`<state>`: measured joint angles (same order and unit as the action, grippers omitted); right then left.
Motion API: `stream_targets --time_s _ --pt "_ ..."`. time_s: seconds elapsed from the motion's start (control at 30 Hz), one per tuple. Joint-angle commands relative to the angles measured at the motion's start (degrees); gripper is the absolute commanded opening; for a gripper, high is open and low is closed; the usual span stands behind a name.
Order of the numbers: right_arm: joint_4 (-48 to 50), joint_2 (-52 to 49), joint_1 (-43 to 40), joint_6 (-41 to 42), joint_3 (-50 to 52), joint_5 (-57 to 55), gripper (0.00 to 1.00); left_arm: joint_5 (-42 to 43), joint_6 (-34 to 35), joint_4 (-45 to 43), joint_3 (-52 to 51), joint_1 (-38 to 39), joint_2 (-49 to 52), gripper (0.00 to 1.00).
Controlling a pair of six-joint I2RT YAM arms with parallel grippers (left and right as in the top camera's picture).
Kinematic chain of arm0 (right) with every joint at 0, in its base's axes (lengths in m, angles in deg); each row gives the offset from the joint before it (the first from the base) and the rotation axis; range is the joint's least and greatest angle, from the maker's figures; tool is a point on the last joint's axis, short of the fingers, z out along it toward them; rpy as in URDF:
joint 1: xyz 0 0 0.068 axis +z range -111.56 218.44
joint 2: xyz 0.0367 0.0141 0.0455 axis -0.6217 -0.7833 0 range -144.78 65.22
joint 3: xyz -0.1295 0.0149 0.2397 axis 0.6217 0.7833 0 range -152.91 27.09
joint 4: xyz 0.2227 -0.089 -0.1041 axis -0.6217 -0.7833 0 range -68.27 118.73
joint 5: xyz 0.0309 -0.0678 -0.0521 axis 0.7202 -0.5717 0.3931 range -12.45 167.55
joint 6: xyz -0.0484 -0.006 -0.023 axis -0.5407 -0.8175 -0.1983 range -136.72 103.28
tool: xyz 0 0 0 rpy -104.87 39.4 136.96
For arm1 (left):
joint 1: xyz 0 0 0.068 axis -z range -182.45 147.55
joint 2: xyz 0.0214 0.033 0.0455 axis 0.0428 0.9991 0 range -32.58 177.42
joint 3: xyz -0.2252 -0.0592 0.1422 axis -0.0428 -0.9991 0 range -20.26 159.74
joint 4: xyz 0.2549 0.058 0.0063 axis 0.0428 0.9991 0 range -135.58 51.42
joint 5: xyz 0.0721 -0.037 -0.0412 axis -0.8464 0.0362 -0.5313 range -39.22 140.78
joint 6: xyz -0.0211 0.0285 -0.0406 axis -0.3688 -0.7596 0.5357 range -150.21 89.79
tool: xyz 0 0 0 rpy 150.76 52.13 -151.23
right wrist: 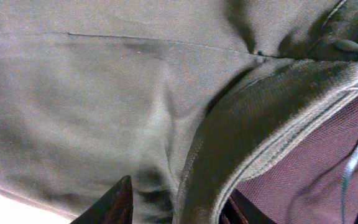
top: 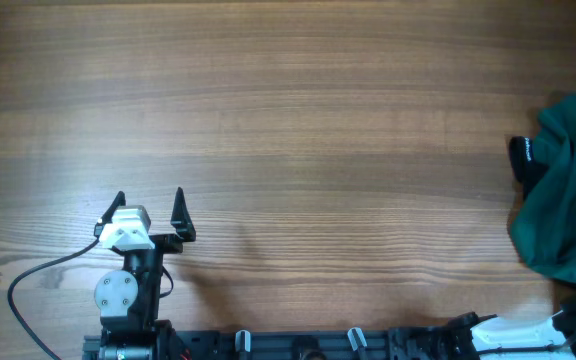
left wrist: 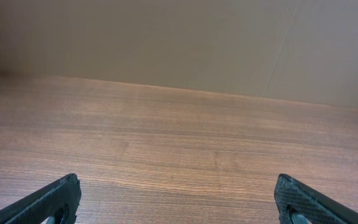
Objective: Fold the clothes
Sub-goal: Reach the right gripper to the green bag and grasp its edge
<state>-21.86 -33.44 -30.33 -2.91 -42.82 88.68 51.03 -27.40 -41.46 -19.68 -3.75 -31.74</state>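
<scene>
Overhead, the clothes [top: 566, 190] lay bunched at the counter [top: 288, 100] edge. Left pincer [top: 149, 197] stood spread; whether my right pincer [right wrist: 176, 200] pinched the hem [right wrist: 272, 124], I couldn't tell. I needed 1 clean hem pinch.

We seem to be in a robotics lab. A wood-grain desk [top: 288, 100] has a black mounting rail [top: 298, 345] along its near edge, carrying the left arm [top: 128, 290] with its two-finger left end effector [top: 149, 195], the right arm [top: 513, 332] and a trailing black cable [top: 38, 275]. A plain beige wall [left wrist: 179, 37] stands behind the far edge.
</scene>
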Motion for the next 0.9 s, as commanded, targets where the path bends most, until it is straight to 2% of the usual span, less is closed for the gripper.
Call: stream_targets --time_s 0.0,0.1,0.47,0.67,0.77,0.87 --pt "0.2 1.0 0.3 -0.3 -1.0 5.2 0.43 -0.3 -0.9 0.1 -0.3 -0.3 -0.4 1.0" --pt "0.1 1.1 0.7 -0.3 -1.2 12.1 0.44 -0.3 -0.9 0.1 -0.3 -0.3 -0.4 1.0" --pt "-5.0 1.2 4.4 -0.7 -3.3 0.0 0.47 -0.3 -0.9 0.1 -0.3 -0.3 -0.3 1.0" --pt "-5.2 1.2 4.4 -0.3 -1.4 -0.2 0.47 -0.3 -0.9 0.1 -0.3 -0.3 -0.3 1.0" --pt "-4.1 1.2 4.4 0.0 -0.4 -0.2 0.52 -0.3 -0.9 0.1 -0.3 -0.3 -0.3 1.0" --pt "-2.7 1.2 4.4 1.6 1.3 1.0 0.47 -0.3 -0.9 0.1 -0.3 -0.3 -0.3 1.0"
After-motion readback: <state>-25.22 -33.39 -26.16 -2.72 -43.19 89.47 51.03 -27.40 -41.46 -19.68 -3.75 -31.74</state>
